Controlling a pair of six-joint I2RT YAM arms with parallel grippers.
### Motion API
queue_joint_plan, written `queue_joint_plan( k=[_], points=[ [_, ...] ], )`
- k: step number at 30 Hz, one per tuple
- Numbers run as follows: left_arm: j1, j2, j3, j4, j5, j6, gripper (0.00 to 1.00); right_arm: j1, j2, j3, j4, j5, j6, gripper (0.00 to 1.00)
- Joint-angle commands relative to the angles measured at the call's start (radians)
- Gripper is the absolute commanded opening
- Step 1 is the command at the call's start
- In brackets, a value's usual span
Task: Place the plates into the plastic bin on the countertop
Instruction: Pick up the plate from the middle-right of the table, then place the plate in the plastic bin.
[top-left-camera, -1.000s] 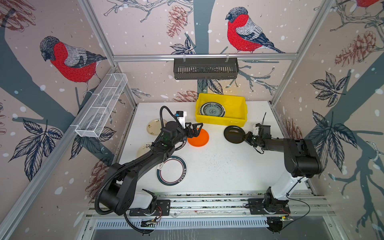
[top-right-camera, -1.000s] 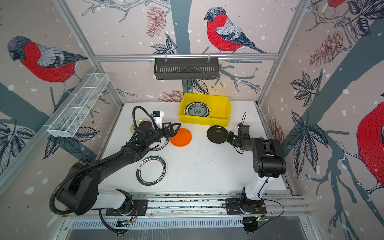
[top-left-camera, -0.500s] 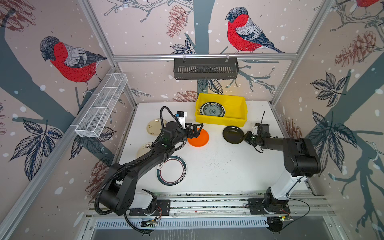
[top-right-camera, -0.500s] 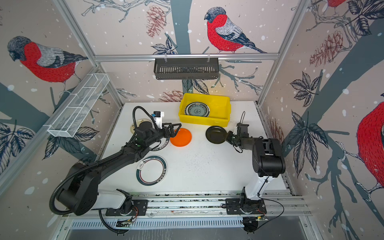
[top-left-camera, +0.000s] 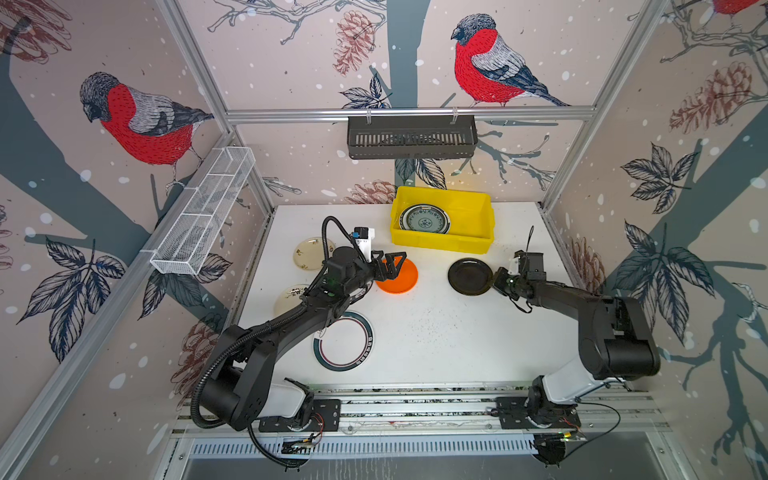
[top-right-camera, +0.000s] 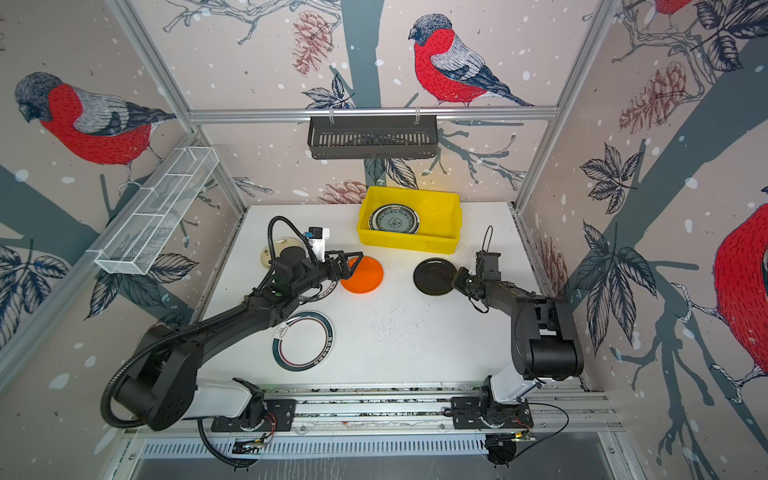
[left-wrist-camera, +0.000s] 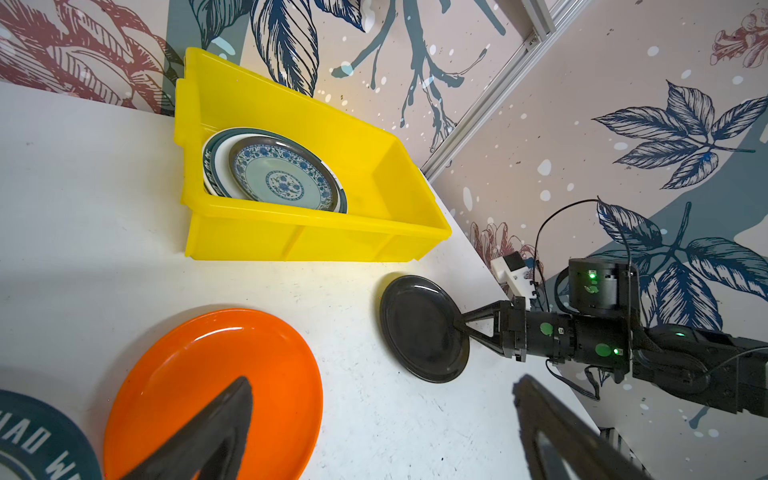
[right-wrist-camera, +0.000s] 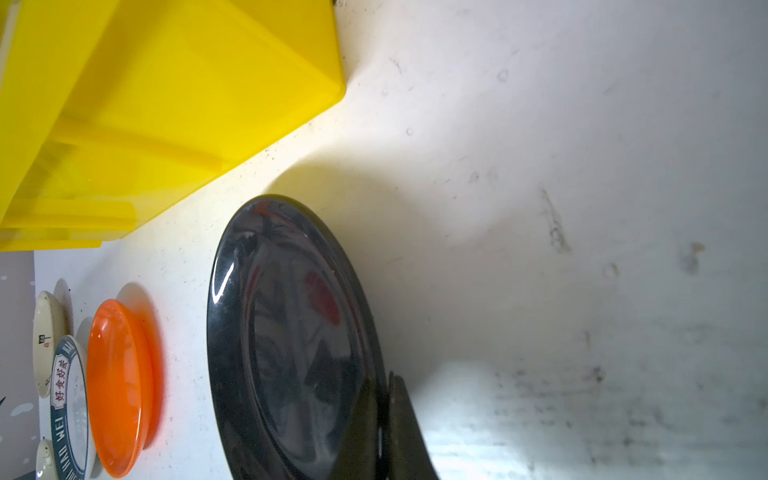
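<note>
A black plate (top-left-camera: 469, 276) (top-right-camera: 434, 276) (left-wrist-camera: 419, 328) is held just off the white countertop (top-left-camera: 457, 332), in front of the yellow plastic bin (top-left-camera: 440, 243) (left-wrist-camera: 307, 241). My right gripper (top-left-camera: 495, 279) (left-wrist-camera: 461, 324) (right-wrist-camera: 382, 386) is shut on its right rim. A teal-patterned plate (top-left-camera: 424, 219) (left-wrist-camera: 282, 174) tops a small stack in the bin. My left gripper (top-left-camera: 390, 264) (left-wrist-camera: 382, 386) hangs open over the left edge of the orange plate (top-left-camera: 401, 276) (left-wrist-camera: 199, 365), holding nothing. A white plate with a dark lettered rim (top-left-camera: 344, 340) and two cream plates (top-left-camera: 309, 253) (top-left-camera: 291, 297) lie further left.
A second lettered plate (left-wrist-camera: 37, 440) is mostly hidden under my left arm. A dark slotted basket (top-left-camera: 411, 137) hangs on the back wall. A white wire-mesh basket (top-left-camera: 203, 220) hangs on the left wall. Aluminium rails (top-left-camera: 415, 407) edge the front.
My right gripper's jaws have closed onto the black plate's rim. The plate has barely shifted. The left arm has not moved.
</note>
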Motion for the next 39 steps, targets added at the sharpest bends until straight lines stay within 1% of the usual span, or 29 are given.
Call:
queue_joint_plan(
  k=[1,6,9,13,15,19,21,25,27,31,33,37,39],
  points=[
    [0.000,-0.011,-0.009,0.032,-0.004,0.022,0.97,0.002,-0.043,-0.019,0.005,-0.032,0.030,0.00],
    [0.000,-0.014,-0.015,0.027,-0.012,0.030,0.97,0.014,-0.146,-0.031,-0.021,-0.048,0.055,0.00],
    [0.000,-0.014,-0.018,0.027,-0.018,0.033,0.97,0.033,-0.222,-0.011,-0.078,-0.013,0.047,0.00],
    [0.000,-0.016,-0.031,0.008,-0.035,0.025,0.97,0.061,-0.310,0.052,-0.207,0.049,0.015,0.00],
    [0.000,-0.020,-0.044,0.014,-0.037,0.023,0.97,0.070,-0.352,0.077,-0.241,0.058,0.009,0.00],
    [0.002,-0.035,-0.050,-0.001,-0.052,0.039,0.97,0.088,-0.393,0.113,-0.246,0.038,0.028,0.00],
    [0.002,-0.041,-0.047,-0.019,-0.065,0.052,0.97,0.104,-0.386,0.140,-0.230,0.052,0.030,0.00],
    [0.002,-0.057,-0.042,-0.051,-0.078,0.057,0.97,0.123,-0.308,0.237,-0.199,0.078,0.037,0.00],
    [0.002,-0.065,-0.038,-0.065,-0.070,0.051,0.97,0.126,-0.233,0.299,-0.176,0.075,0.038,0.00],
    [0.002,-0.076,-0.032,-0.105,-0.065,0.044,0.97,0.145,-0.062,0.470,-0.189,0.129,0.009,0.00],
    [0.002,-0.085,-0.029,-0.127,-0.069,0.047,0.97,0.150,0.023,0.552,-0.185,0.129,0.003,0.00],
    [0.003,-0.104,-0.012,-0.189,-0.113,0.080,0.97,0.172,0.186,0.701,-0.162,0.112,0.009,0.00],
    [0.005,-0.115,0.000,-0.224,-0.145,0.103,0.97,0.188,0.267,0.787,-0.184,0.144,0.002,0.00]
  ],
)
